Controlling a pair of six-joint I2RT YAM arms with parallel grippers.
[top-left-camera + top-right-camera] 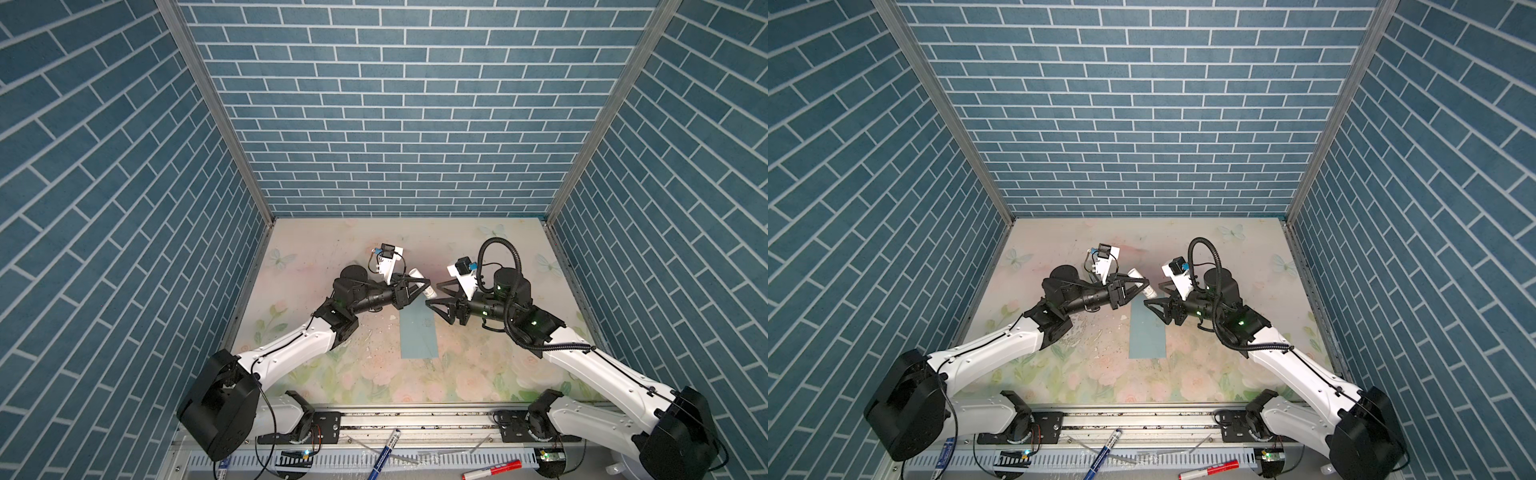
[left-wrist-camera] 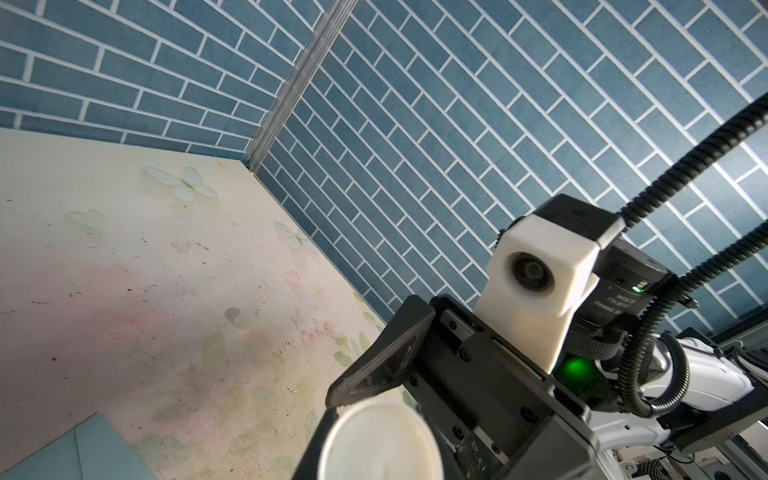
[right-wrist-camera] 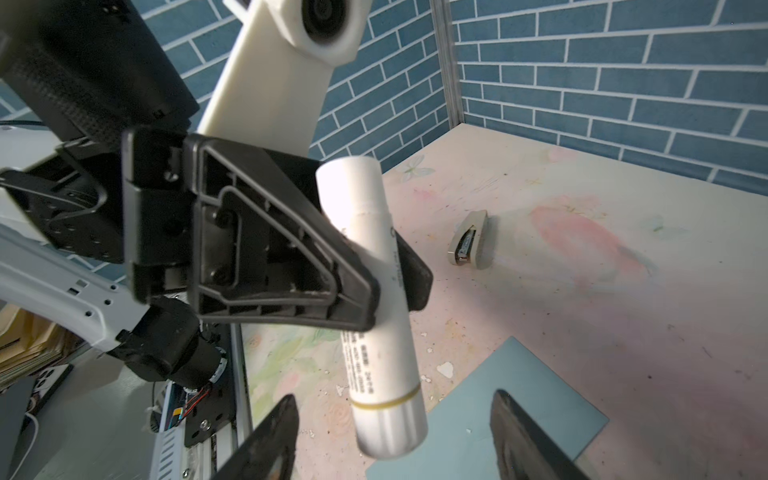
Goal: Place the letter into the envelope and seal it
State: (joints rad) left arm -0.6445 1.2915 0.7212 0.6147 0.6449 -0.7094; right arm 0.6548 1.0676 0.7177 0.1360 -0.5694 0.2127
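One wrist view alone shows stapler; left pincer clamps tube, right pincer spread.

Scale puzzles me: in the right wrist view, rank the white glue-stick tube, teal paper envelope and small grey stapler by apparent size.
1. white glue-stick tube and teal paper envelope: alike; tube closer, envelope partly hidden.
2. small grey stapler.

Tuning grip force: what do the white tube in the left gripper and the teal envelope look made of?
The white tube: likely rigid plastic, smooth and slightly glossy; a clean cylinder with printed text and a gold band. The envelope: apparently matte paper; it lies thin and flat on the table, edges crisp, no sheen.
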